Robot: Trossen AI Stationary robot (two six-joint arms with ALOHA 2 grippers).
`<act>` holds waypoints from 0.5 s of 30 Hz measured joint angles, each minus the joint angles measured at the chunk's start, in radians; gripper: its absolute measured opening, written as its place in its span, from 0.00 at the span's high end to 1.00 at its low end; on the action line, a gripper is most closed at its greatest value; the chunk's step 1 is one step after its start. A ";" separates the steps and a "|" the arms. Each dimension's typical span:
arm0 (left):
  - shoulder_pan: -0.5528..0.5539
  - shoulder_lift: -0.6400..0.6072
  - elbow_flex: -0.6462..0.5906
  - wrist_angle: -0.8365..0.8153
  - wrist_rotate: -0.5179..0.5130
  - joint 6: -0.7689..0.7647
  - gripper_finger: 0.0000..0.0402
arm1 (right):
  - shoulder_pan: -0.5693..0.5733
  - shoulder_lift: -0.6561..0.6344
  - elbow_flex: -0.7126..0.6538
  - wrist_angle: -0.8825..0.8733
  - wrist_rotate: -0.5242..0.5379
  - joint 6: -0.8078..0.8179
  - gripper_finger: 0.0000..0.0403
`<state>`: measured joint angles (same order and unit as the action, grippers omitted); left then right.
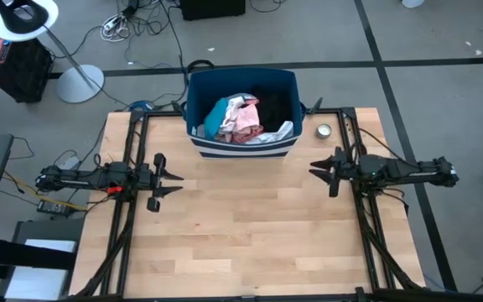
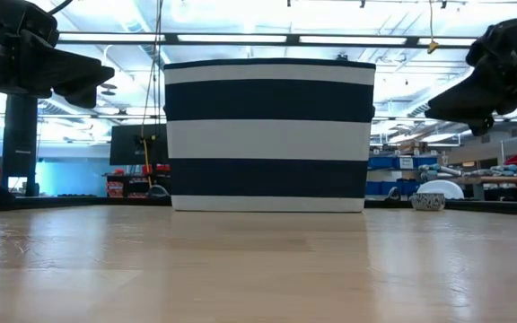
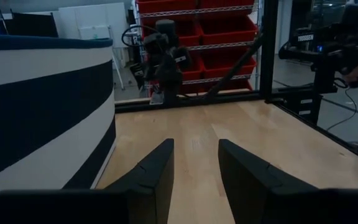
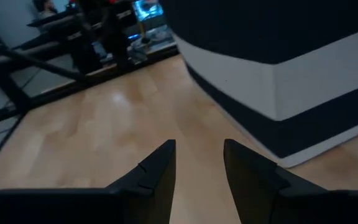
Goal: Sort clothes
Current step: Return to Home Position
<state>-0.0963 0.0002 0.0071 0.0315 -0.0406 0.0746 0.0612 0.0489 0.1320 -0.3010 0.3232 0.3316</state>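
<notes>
The clothes (image 1: 241,117) lie piled in the dark blue bin with white stripes (image 1: 198,91) at the table's far middle: teal, white, pink and black pieces show. My left gripper (image 1: 174,181) stands open at the table's left side, pointing level toward the right, with nothing between its fingers (image 3: 194,163). My right gripper (image 1: 317,169) stands open at the right side, pointing toward the left, also with nothing between its fingers (image 4: 197,163). Both are clear of the bin and above the table.
A small round metal tin (image 1: 324,130) sits right of the bin near the far right corner. The bin (image 2: 269,135) rises tall at the far middle. The wooden tabletop (image 1: 250,235) lies bare between the arms and toward the near edge.
</notes>
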 joint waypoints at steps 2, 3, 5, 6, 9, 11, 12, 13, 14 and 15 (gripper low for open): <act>0.000 0.000 0.000 0.000 0.000 0.000 0.67 | 0.000 -0.017 -0.008 -0.003 0.028 -0.012 0.66; 0.000 0.000 0.000 -0.001 0.000 0.000 0.67 | 0.000 -0.021 -0.014 0.000 0.039 -0.015 0.66; 0.000 0.000 0.000 0.001 0.000 0.000 0.67 | 0.000 -0.022 -0.038 0.055 0.044 -0.016 0.66; 0.000 0.000 0.000 0.001 0.000 0.000 0.67 | 0.002 -0.020 -0.045 0.094 0.043 -0.020 0.66; 0.000 0.000 0.000 0.001 0.000 0.000 0.67 | 0.012 0.001 -0.063 0.171 0.018 -0.056 0.66; 0.000 0.000 0.000 0.001 0.000 0.000 0.67 | 0.019 0.011 -0.078 0.225 0.013 -0.076 0.66; 0.000 0.000 0.000 0.000 0.000 0.000 0.67 | 0.022 0.018 -0.086 0.254 0.013 -0.082 0.66; 0.000 0.000 0.000 0.001 0.000 0.000 0.67 | 0.023 0.026 -0.095 0.283 0.013 -0.089 0.66; 0.000 0.000 0.000 0.000 0.000 0.000 0.67 | 0.024 0.037 -0.105 0.313 0.013 -0.095 0.66; 0.000 0.000 0.000 0.000 0.000 0.000 0.67 | 0.024 0.047 -0.113 0.335 0.013 -0.102 0.66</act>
<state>-0.0959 0.0006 0.0071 0.0315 -0.0410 0.0746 0.0853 0.0962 0.0191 0.0344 0.3366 0.2301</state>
